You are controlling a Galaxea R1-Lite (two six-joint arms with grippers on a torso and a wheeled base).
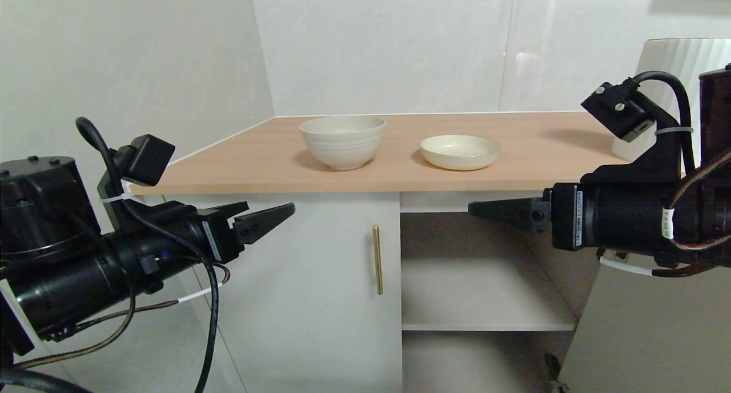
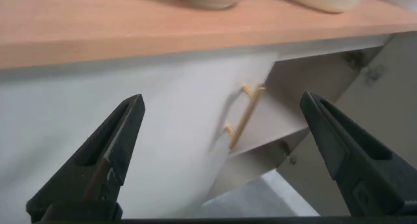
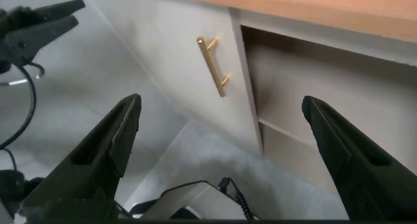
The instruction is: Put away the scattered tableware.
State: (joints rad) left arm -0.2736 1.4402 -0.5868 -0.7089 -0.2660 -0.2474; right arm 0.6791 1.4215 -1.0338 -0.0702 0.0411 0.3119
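Both claws spread wide, empty: left gripper, right gripper hang before cabinet. Bowl, dish sit apart on counter.

The bowl and the dish stand apart on the counter, with a strip of bare wood between them and open air above both. A side wall closes the counter's left end, and a tall white ribbed vessel stands at its right end. Below, the left cabinet door is shut, its brass handle sticking out. The right compartment is open to the front, split by a shelf into an upper and a lower bay. The swung-out door flanks it on the right.
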